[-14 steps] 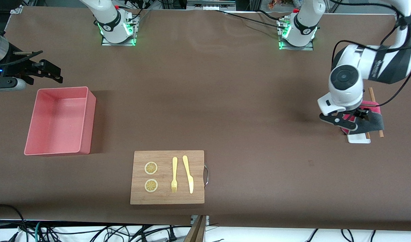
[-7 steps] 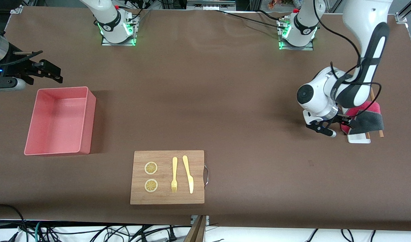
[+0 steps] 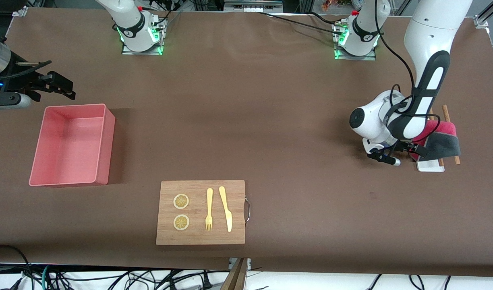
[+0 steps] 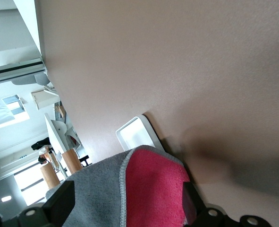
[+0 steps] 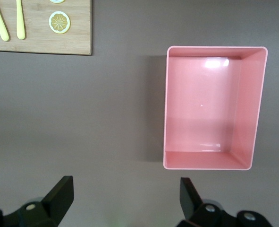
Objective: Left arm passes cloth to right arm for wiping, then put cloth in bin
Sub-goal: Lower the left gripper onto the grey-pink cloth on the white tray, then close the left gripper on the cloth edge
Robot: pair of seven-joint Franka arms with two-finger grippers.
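Cloth [image 3: 442,141] draped lengthwise (tray [image 3: 430,166] underneath)

No readable text from my station

I can make out no words, labels, brands or numbers on anything here; small light round marks sit on the collars of the two arm bases at the top of the front view, too small for me to read.

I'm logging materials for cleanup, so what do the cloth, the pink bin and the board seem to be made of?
The cloth looks like soft fleece or microfibre: matte, fuzzy, crimson and grey faces with a stitched light hem. The bin looks like moulded plastic: smooth walls with a glossy highlight. The board looks like bamboo or light wood, with visible grain strips and what seems a metal handle.
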